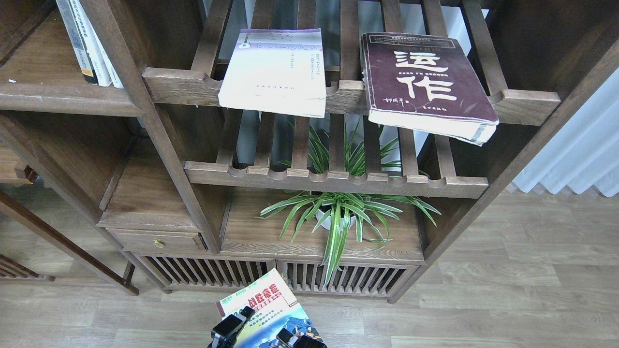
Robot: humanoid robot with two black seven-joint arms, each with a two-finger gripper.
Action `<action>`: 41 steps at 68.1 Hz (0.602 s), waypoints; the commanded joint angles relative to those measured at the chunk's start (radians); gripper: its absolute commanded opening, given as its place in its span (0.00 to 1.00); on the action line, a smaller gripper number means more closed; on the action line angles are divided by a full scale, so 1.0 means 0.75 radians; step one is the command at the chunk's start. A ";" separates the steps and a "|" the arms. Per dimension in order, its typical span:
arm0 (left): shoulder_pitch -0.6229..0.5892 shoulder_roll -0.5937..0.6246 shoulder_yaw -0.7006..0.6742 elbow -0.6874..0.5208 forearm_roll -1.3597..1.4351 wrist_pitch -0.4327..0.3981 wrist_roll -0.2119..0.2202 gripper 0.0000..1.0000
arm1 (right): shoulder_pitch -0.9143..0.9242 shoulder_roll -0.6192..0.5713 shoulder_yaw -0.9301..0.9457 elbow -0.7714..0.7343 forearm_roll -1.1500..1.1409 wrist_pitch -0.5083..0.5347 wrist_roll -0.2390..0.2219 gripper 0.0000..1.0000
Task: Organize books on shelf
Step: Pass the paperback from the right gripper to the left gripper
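Both grippers, left (231, 327) and right (292, 340) (barely visible), apparently flank the paperback (263, 309).

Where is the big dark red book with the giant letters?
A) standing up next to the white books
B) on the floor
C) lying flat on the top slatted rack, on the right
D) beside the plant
C. The dark red book lies flat on the right side of the top slatted rack, its front edge sticking out past the rail, with the pale book to its left.
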 commanded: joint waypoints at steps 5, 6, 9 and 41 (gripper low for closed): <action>-0.003 0.005 -0.004 0.000 -0.001 0.000 0.014 0.19 | 0.000 0.000 0.000 -0.011 0.006 0.000 0.004 0.13; -0.003 0.005 -0.004 0.000 -0.001 0.000 0.016 0.19 | 0.000 0.000 0.000 -0.011 0.006 0.000 0.004 0.13; -0.003 0.007 -0.004 -0.002 -0.001 0.000 0.018 0.18 | 0.000 0.000 0.000 -0.008 0.008 0.000 0.004 0.15; 0.072 0.086 -0.290 -0.176 -0.022 0.000 0.016 0.10 | 0.010 0.000 0.015 0.000 -0.054 0.000 0.006 0.99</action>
